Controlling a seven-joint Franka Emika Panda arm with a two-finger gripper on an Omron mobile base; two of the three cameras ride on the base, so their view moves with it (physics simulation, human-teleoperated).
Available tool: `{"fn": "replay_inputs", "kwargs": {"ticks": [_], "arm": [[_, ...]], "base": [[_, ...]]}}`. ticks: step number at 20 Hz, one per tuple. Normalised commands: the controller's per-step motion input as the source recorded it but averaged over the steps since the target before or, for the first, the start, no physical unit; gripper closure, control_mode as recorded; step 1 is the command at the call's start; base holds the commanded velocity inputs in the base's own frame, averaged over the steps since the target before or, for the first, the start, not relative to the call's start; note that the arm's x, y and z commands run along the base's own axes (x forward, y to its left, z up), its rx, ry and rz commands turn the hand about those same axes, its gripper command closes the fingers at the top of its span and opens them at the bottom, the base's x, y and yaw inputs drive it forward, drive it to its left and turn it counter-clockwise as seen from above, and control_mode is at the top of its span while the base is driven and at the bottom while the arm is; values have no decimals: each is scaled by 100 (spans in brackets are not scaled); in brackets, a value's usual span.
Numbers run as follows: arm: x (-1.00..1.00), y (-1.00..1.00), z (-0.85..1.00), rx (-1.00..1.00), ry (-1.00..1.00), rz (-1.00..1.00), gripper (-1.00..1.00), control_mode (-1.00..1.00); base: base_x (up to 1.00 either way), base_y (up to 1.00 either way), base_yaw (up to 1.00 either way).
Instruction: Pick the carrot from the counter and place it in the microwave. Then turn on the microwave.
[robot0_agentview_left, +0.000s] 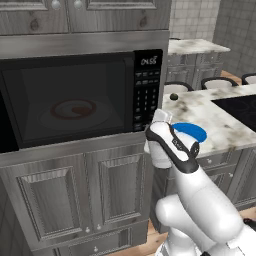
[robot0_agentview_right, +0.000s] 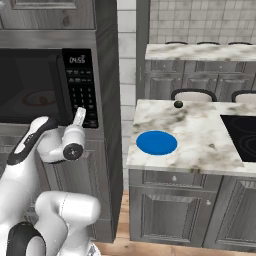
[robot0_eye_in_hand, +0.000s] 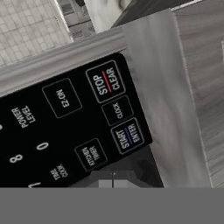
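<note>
Left base view: the large built-in black microwave (robot0_agentview_left: 80, 97), with its dark glass door shut, sits in grey wood-panelled cabinets. The white arm's two-finger gripper (robot0_agentview_left: 161, 116) reaches up to the lower right corner of its black keypad panel (robot0_agentview_left: 147, 90). Behind the arm, a round blue plate (robot0_agentview_left: 192, 131) lies on the white-and-grey mottled marble counter (robot0_agentview_left: 215, 120).

Right base view: the gripper (robot0_agentview_right: 80, 115) is tilted up against the bottom of the keypad (robot0_agentview_right: 81, 87). The plate (robot0_agentview_right: 156, 142) lies bare, well off to the right. I cannot make out the small orange carrot; a faint reddish shape behind the glass may be it, or merely the turntable.

Hand view: the jaws are pressed together, holding nothing. The rectangular START/ENTER button (robot0_eye_in_hand: 127, 135) lies just ahead of the fingertips (robot0_eye_in_hand: 112, 183), slightly right of centre, its long axis tilted with the rolled panel. The press looks like a short push forward.
</note>
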Motion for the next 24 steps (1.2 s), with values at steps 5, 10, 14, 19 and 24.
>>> {"fn": "replay_inputs", "kwargs": {"ticks": [5, 10, 14, 19, 24], "arm": [[16, 6, -19, 5, 2, -3, 100, -100], [15, 12, -25, 4, 2, -2, 100, -100], [22, 6, -10, 5, 1, -2, 100, -100], [24, 2, -4, 5, 2, -2, 100, -100], [30, 1, -5, 6, 4, -2, 100, -100]], "base": [[0, 0, 0], [0, 0, 0], [0, 0, 0], [0, 0, 0], [0, 0, 0]]}}
